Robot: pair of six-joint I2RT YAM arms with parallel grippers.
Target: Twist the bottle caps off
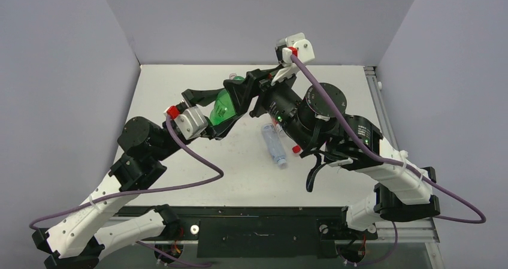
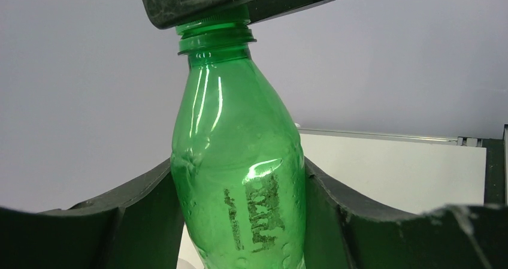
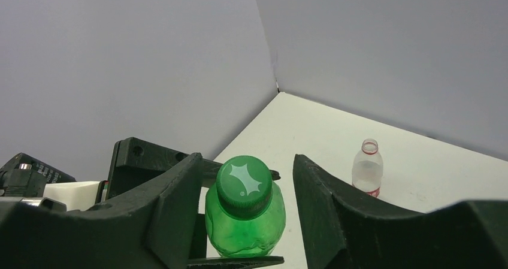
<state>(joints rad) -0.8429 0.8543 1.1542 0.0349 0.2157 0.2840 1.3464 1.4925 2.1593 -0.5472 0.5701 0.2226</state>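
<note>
L claw (image 2: 239, 215) grips green bottle (image 2: 236, 161) body. R claw (image 3: 245, 167) open, green cap (image 3: 243, 188) right btwn its fingers, axis pointing into the wrist. I'd close, then twist.

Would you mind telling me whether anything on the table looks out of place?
Yes: a clear bottle lies on its side near the middle of the table, with what looks like a red cap loose beside it.

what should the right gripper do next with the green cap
Probably close the right gripper on the round green plastic cap: its fingers flank it with gaps both sides, while the left gripper clamps the green plastic bottle.
</note>
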